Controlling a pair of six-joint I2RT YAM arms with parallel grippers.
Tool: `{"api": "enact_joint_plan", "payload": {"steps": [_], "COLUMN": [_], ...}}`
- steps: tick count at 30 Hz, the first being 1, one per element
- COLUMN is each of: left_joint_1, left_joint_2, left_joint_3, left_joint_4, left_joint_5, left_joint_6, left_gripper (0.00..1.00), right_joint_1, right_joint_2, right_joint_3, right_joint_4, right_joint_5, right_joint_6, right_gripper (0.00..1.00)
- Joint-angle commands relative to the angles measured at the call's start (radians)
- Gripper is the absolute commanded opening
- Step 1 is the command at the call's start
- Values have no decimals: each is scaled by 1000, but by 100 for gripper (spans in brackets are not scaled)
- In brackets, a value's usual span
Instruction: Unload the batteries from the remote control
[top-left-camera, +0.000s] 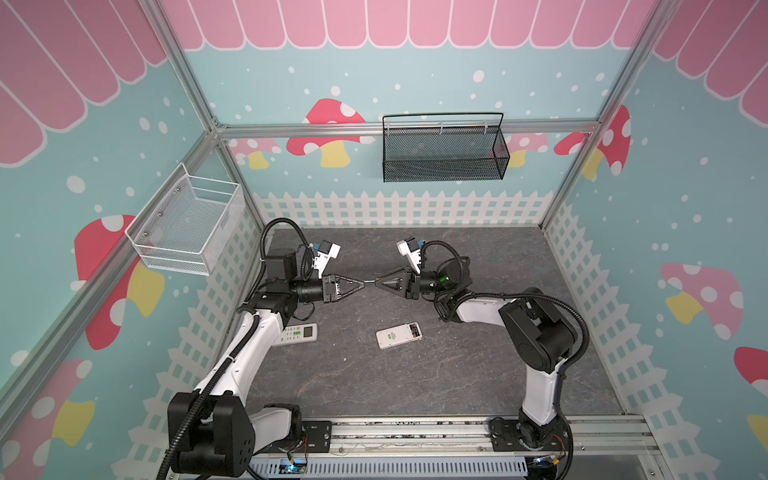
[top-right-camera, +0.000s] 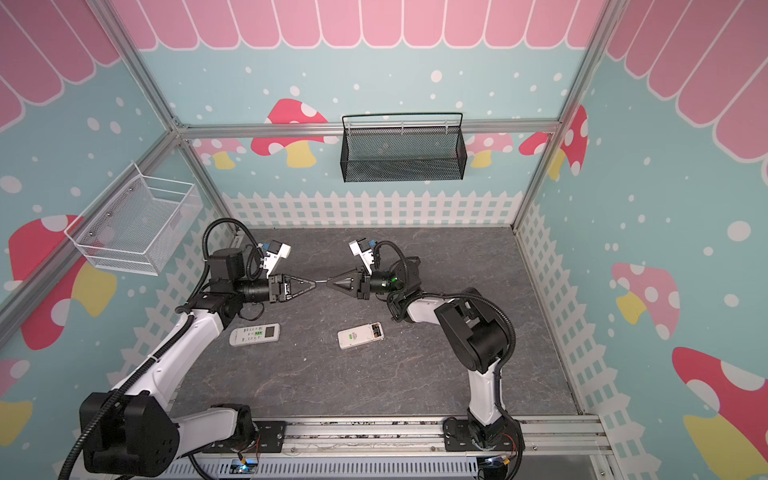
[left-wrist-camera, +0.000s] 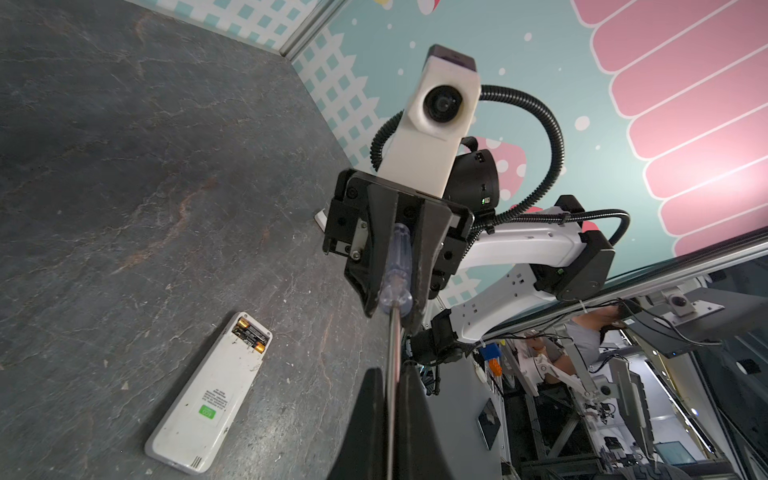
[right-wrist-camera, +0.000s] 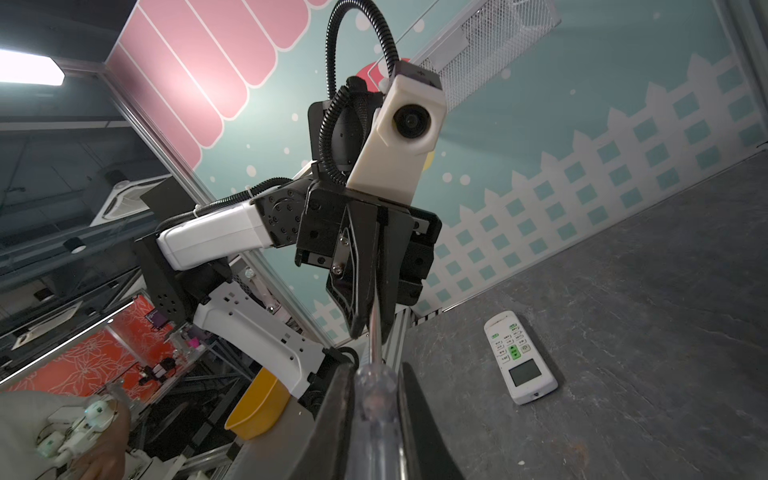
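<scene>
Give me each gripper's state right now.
Left gripper: closed on the screwdriver, at its metal shaft.
Right gripper: closed on the same screwdriver, at its clear handle.

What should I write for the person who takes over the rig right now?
The left claw is shut on the screwdriver shaft, in the air.
The right claw is shut on its clear handle.
The remote lies back up on the table, with two batteries in its recess.
Done: the recess is open.
Left: take out both batteries.
</scene>
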Motion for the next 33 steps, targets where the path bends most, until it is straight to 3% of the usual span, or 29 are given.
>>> {"api": "enact_joint_plan", "payload": {"steps": [1,4,7,12,18,26,29,33], "left_joint_1": [-6,8,26,4,-155,-364,-447,-533], "left_joint_2": [1,-7,-10,13,79,216,266,325], "left_joint_3": [-4,-17,-8,79,181,203,197,176], "left_joint_4": [24,20,-41,-329,-542,-523,-503,-450], "left_joint_5": [8,-16,-42,-207,-474,-835,-934,-981], "left_joint_6": [7,13,73,347,617,838,906,928], "left_gripper": [3,31,51,75,100,100,100,100], "right_joint_1": [-1,-25,-70,-148,-230,-274,-274,-274], "right_joint_2": [6,-26,-112,-268,-494,-811,-898,-970], "right_joint_3": [-1,-45,-133,-253,-336,-388,-419,-487], "right_joint_4": [1,-43,-85,-344,-742,-1201,-1269,-1274], "right_joint_5": [13,27,53,77,152,407,484,521], "right_joint_6": [-5,-49,-110,-328,-627,-1002,-1069,-1132], "right_gripper": [0,0,0,0,0,0,0,0]}}
